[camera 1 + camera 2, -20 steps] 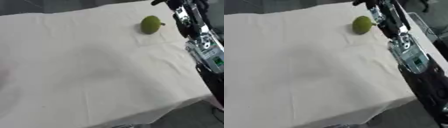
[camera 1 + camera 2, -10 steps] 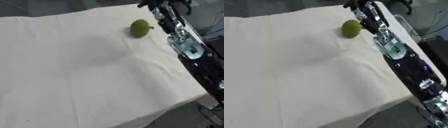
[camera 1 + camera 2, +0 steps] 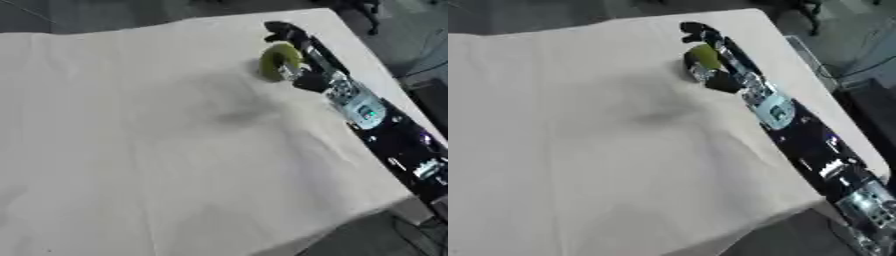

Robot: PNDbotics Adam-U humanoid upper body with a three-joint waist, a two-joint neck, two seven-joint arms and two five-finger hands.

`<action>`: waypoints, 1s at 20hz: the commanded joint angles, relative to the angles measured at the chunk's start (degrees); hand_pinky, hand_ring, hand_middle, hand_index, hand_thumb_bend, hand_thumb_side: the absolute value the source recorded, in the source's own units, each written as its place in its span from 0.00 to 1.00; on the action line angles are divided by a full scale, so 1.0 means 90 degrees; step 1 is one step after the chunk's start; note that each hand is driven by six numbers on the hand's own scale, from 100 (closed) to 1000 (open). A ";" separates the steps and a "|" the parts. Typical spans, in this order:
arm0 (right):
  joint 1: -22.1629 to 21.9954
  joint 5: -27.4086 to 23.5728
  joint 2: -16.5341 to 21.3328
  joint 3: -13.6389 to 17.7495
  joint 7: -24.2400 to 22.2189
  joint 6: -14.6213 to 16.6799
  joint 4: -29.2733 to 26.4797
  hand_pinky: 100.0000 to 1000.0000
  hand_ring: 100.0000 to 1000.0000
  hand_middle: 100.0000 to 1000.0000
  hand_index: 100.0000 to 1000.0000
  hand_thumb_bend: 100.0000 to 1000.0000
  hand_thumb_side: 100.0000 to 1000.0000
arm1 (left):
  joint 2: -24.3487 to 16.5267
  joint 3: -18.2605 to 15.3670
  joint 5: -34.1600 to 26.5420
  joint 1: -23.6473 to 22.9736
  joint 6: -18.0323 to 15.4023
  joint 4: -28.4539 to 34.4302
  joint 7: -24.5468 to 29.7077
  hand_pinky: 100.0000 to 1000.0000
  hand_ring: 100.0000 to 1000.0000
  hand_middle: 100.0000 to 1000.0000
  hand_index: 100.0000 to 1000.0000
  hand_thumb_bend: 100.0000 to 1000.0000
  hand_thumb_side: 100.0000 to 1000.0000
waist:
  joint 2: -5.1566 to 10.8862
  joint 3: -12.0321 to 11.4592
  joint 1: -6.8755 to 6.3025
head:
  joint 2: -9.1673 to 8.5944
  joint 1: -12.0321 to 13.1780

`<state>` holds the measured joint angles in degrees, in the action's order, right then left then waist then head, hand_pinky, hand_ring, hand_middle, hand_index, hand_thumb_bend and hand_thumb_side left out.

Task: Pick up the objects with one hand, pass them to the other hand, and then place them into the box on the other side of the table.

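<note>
Not seeing any readable text, labels, brands or numbers anywhere. Only spotting a small teal-lit panel on the right forearm (image 3: 363, 111), middle right of the frame, too blurry to read. Nothing printed showing on the white tablecloth (image 3: 131, 150) either.

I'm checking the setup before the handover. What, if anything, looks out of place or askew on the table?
Nothing looks damaged or spilled. The white cloth has a few soft wrinkles, and the green fruit lies near the far right edge with the right hand at it. No box shows.
</note>
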<state>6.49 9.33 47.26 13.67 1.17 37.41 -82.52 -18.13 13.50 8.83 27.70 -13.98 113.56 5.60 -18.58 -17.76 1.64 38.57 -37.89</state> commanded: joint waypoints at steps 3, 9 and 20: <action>0.0009 0.1531 0.0359 0.0164 0.0902 -0.0058 0.0286 1.00 0.93 0.96 0.94 0.03 0.57 | -0.0017 0.0015 0.0094 0.0030 0.0008 0.0115 0.0015 0.60 0.30 0.74 0.96 0.00 0.70 | 0.0077 0.0002 0.0005 | -0.0132 -0.0065; -0.0115 0.2957 0.0407 0.0156 0.2469 -0.0665 0.0469 0.99 0.94 0.95 0.94 0.05 0.50 | 0.0020 0.0085 0.0192 0.0032 -0.0002 0.0115 0.0047 0.61 0.30 0.74 0.96 0.00 0.70 | 0.0017 -0.0065 0.0018 | -0.0222 -0.0149; -0.0369 0.3039 0.0435 0.0244 0.2846 -0.1176 0.1093 0.95 0.88 0.89 0.91 0.00 0.40 | 0.0059 0.0170 0.0283 0.0039 -0.0062 0.0115 0.0073 0.61 0.30 0.74 0.96 0.00 0.70 | -0.0074 -0.0279 0.0047 | -0.0393 -0.0317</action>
<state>3.20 36.99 48.67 14.99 26.63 27.27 -72.85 -17.24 15.11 11.06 27.62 -14.36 113.56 6.26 -20.05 -20.26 2.05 36.03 -40.45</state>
